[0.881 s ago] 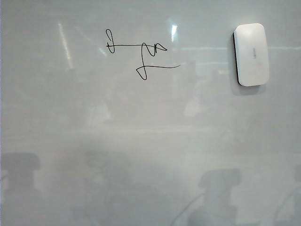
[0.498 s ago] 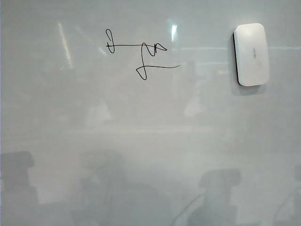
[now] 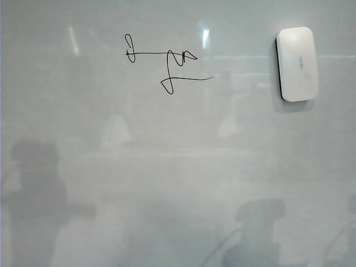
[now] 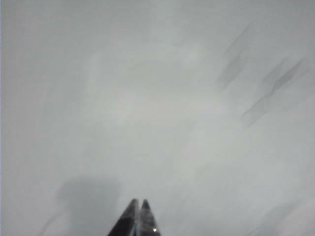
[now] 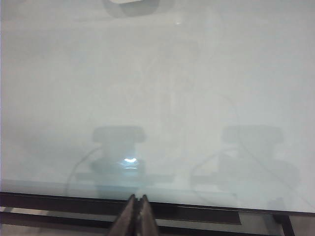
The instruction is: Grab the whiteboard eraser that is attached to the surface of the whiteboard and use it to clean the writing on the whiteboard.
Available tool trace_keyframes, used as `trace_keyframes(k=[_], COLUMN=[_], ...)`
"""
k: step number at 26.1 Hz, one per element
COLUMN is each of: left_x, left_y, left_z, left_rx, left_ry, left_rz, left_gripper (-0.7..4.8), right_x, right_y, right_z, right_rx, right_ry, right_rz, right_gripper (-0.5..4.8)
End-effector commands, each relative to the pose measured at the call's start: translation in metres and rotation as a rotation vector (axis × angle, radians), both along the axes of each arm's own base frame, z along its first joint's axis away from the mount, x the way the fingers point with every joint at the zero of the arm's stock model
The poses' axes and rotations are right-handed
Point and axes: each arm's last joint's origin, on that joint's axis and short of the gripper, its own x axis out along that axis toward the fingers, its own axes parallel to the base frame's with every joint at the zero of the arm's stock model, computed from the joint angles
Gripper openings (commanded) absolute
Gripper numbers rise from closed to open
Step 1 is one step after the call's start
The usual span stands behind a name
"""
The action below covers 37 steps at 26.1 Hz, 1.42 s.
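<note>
The whiteboard eraser sat on the whiteboard, well to the right of the writing. The left end effector and the right end effector were both clenched, holding nothing, far from the eraser.

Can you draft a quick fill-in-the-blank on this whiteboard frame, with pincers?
1. In the exterior view the whiteboard eraser sits to the ___ of the writing.
2. The left pincer and the right pincer are both ___.
3. The writing on the whiteboard is ___ in colour.
4. Neither pincer appears in the ___ view.

Missing words: right; shut; black; exterior
</note>
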Motion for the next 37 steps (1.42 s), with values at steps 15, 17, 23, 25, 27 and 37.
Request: trace_keyframes(k=[15,17,23,25,27,37], left_x=[-0.057,-0.056,-0.058,-0.06,-0.063,-0.067], left_y=[-0.003,-0.005,-0.004,-0.003,-0.003,-0.001], left_z=[0.057,0.056,0.062,0.064,0.068,0.073], left_rx=[0.073,0.076,0.071,0.071,0.073,0.107], left_ry=[0.148,0.148,0.108,0.097,0.081,0.051], left_rz=[-0.339,-0.383,-0.379,-0.378,-0.378,-0.377], left_gripper=[-0.05,-0.05,-0.05,-0.05,-0.05,-0.05], right_x=[0.0,0.0,0.0,0.0,0.0,0.0], right_y=[0.0,0.0,0.0,0.0,0.0,0.0], right_z=[0.001,0.001,0.001,0.001,0.001,0.001], right_rx=[0.003,0.003,0.003,0.003,0.003,0.003], right_ry=[-0.004,-0.004,-0.004,-0.004,-0.004,-0.004], right_rz=[-0.002,-0.002,-0.002,-0.002,-0.002,-0.002], right_gripper=[-0.05,-0.05,-0.05,-0.05,-0.05,-0.05])
